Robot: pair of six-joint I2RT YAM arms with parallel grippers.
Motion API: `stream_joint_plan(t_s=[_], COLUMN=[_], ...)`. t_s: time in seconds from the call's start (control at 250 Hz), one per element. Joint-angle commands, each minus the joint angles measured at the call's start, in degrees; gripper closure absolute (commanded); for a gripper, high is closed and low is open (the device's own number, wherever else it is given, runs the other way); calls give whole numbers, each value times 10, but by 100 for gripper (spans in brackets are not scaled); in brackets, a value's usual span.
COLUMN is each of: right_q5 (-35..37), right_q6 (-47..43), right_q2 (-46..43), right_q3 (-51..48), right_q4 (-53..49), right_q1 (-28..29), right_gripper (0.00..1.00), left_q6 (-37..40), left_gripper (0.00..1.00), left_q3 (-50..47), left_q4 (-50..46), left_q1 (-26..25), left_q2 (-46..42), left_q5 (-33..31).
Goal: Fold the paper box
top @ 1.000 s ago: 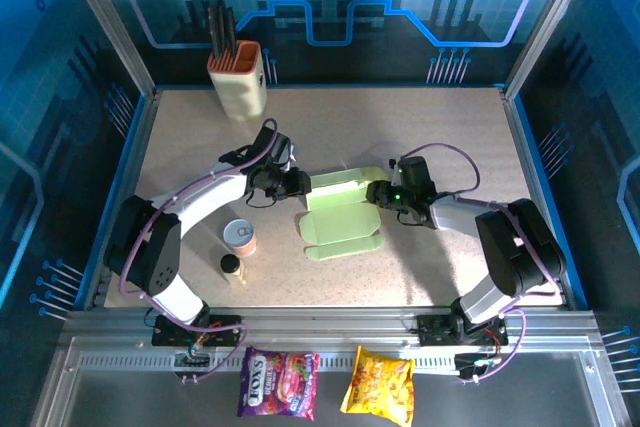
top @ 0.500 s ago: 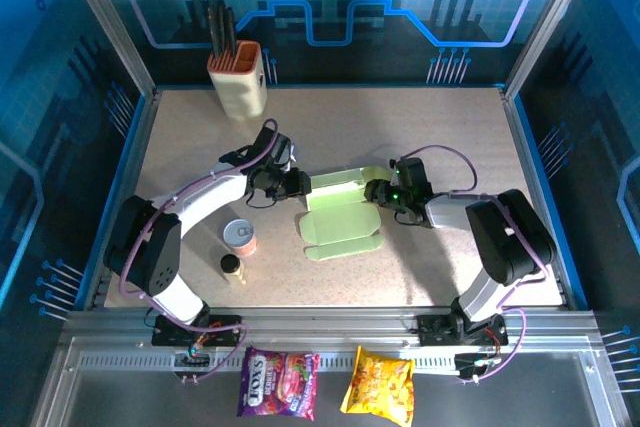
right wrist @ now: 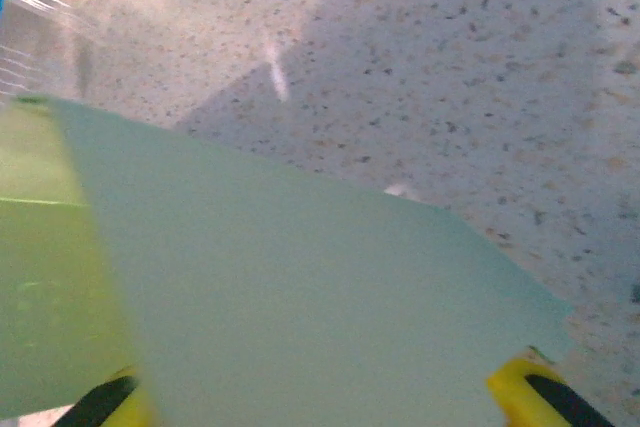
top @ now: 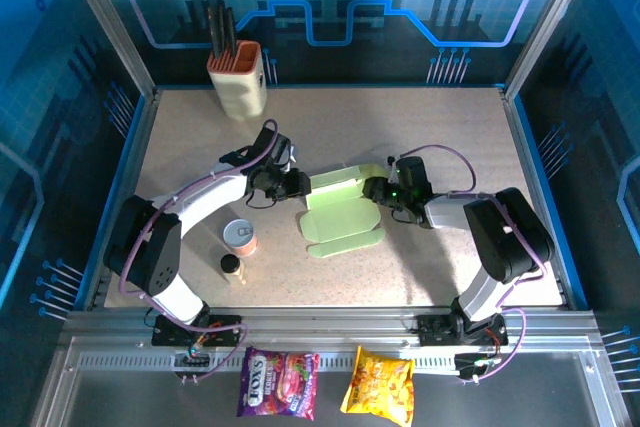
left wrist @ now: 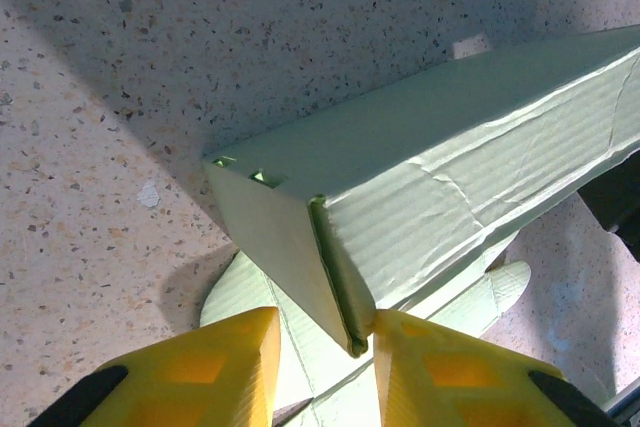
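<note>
left claw pinched a corner of the paper box, right claw sat at its other end (grip hidden by a flap, couldn't tell). candy bag said fox's.

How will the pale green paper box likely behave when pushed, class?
Probably floppy: the paper box is thin sheet with visible creases, so flaps should bend rather than resist. Likely crushable too: its raised wall shows wrinkles. With flat panels, it shouldn't roll.

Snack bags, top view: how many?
2. A purple bag and a yellow bag lie side by side on the grey shelf in front of the table, purple on the left.
</note>
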Motion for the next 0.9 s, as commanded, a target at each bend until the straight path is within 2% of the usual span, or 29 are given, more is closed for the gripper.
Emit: stream_joint_plan(t_s=[0.0, 0.28, 0.543, 0.895], right_q5=[-43, -78, -105, -126], right_q6=[13, 36, 56, 60], right_q2=[-6, 21, 53, 84], right_q3=[-6, -9, -7, 5], right_q4=[44, 90, 129, 142], right_q1=[-8, -7, -7, -2], right_gripper=[71, 70, 74, 75], left_q6=[15, 15, 17, 15], left_gripper=[69, 69, 70, 70], left_q3=[-7, -6, -6, -10], left_q4=[-18, -20, -21, -20], left_q1=[-4, -4, -4, -4], left_q2=[4, 6, 6, 7], left_q5=[-8, -8, -9, -10])
